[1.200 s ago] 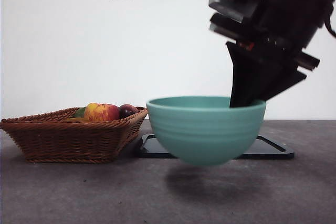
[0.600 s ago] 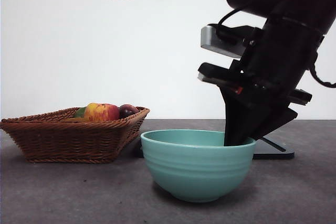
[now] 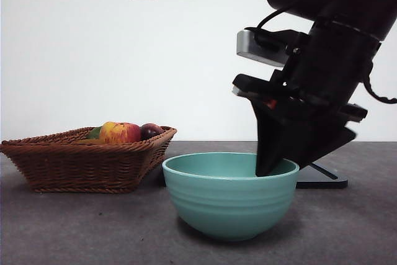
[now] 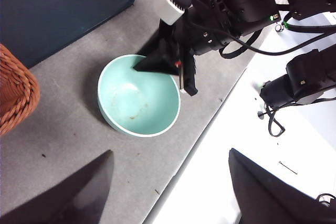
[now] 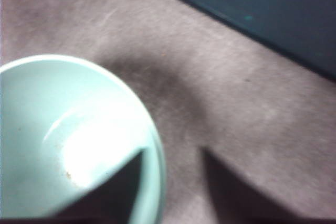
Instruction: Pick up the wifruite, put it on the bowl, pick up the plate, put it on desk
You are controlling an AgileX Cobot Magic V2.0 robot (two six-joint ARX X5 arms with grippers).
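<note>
The teal-green bowl (image 3: 229,197) stands on the dark grey desk (image 3: 93,228) in front of the black tray. Its inside (image 4: 137,95) holds nothing. My right gripper (image 3: 265,167) comes down from the upper right and straddles the bowl's right rim (image 5: 157,182). One jaw is inside the bowl, the other outside, and a gap shows between the outer jaw and the rim, so it is open. My left gripper (image 4: 170,192) hangs high above the desk, open and holding nothing. The wifruite and the plate are out of view.
A brown wicker basket (image 3: 80,159) at the left holds a red-yellow apple (image 3: 120,132) and a dark purple fruit (image 3: 151,131). The flat black tray (image 3: 319,181) lies behind the bowl. The desk's near edge (image 4: 210,124) runs close beside the bowl.
The bowl came down with the right gripper from hanging above the desk in front of the tray to standing on the desk. It then slid slightly left.
</note>
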